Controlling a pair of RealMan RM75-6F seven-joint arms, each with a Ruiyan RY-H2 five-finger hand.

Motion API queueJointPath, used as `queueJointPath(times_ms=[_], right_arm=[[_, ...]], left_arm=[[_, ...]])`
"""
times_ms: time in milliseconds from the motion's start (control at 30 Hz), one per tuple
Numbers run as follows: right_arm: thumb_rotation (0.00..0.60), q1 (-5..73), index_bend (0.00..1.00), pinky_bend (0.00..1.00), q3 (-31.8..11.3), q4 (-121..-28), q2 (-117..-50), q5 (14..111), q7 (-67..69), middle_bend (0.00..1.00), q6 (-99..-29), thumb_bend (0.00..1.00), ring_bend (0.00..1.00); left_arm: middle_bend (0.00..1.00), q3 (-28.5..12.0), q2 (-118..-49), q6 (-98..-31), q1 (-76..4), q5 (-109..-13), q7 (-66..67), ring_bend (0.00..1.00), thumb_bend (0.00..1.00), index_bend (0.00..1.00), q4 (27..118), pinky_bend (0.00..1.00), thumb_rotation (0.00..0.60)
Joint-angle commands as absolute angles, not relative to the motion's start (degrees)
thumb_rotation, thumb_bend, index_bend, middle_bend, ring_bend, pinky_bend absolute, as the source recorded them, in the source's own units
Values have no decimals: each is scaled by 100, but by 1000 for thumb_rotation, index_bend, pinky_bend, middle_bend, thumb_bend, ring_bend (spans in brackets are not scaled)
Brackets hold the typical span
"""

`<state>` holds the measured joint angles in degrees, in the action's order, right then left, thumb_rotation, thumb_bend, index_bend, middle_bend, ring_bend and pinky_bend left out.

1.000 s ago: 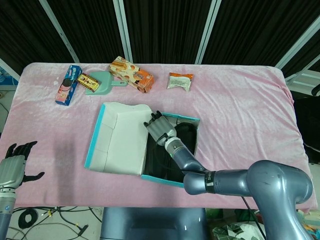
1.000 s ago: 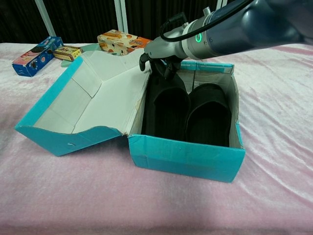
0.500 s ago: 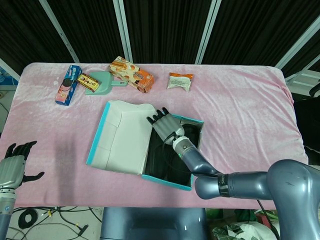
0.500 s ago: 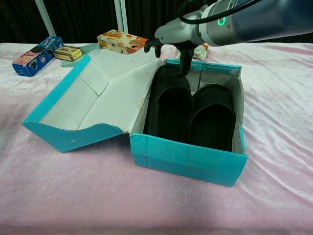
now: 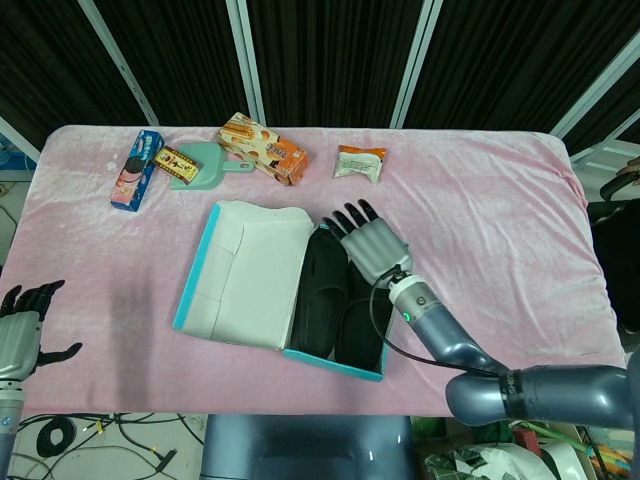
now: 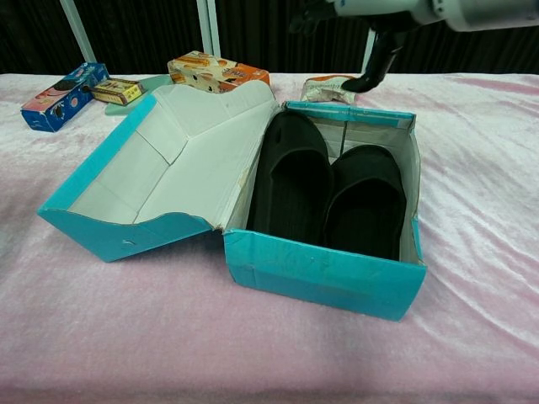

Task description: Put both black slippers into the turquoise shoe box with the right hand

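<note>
Two black slippers (image 6: 290, 181) (image 6: 364, 202) lie side by side inside the turquoise shoe box (image 6: 324, 278), soles down; the head view shows them too (image 5: 320, 293) (image 5: 360, 320), in the box (image 5: 330, 362). The box lid (image 5: 245, 275) hangs open to the left. My right hand (image 5: 370, 243) hovers above the box's far right corner with its fingers spread and nothing in it; the chest view catches only part of the hand (image 6: 375, 46) at the top edge. My left hand (image 5: 22, 335) stays at the table's near left edge, fingers apart, empty.
Along the far side lie a blue cookie pack (image 5: 136, 168), a small snack box (image 5: 177, 159), a green dustpan (image 5: 205, 167), an orange biscuit box (image 5: 262, 148) and a wrapped snack (image 5: 360, 162). Pink cloth (image 5: 500, 220) covers the table.
My right hand has lifted out of the box and moved up and to the right, away from the left slipper. The box shifted slightly. The left hand hardly moved.
</note>
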<state>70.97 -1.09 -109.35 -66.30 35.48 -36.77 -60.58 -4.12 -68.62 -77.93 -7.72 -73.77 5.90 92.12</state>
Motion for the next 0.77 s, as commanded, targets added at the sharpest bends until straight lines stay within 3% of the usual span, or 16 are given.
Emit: queueJointPath(times_ms=[33, 233, 433, 767], right_arm=[[600, 6123, 0, 52, 322, -11512, -6035, 4504, -3421, 66, -7227, 349, 0], [600, 4834, 0, 52, 918, -11565, -5767, 5598, -3093, 54, -8592, 350, 0], [600, 3553, 0, 52, 1225, -10780, -6094, 6490, -2723, 31, -9747, 349, 0], [600, 2249, 0, 51, 1373, -10031, -6789, 7228, -2974, 25, -10534, 349, 0]], left_arm=[[159, -417, -6854, -7844, -749, -7400, 609, 124, 4, 123, 9241, 29, 600], [160, -437, -6744, -8070, -659, -7492, 599, 123, 4, 123, 9404, 29, 600], [159, -389, -6610, -8336, -496, -7623, 552, 123, 4, 123, 9587, 29, 600], [160, -211, -6534, -8577, -247, -7793, 551, 123, 4, 123, 9715, 29, 600]])
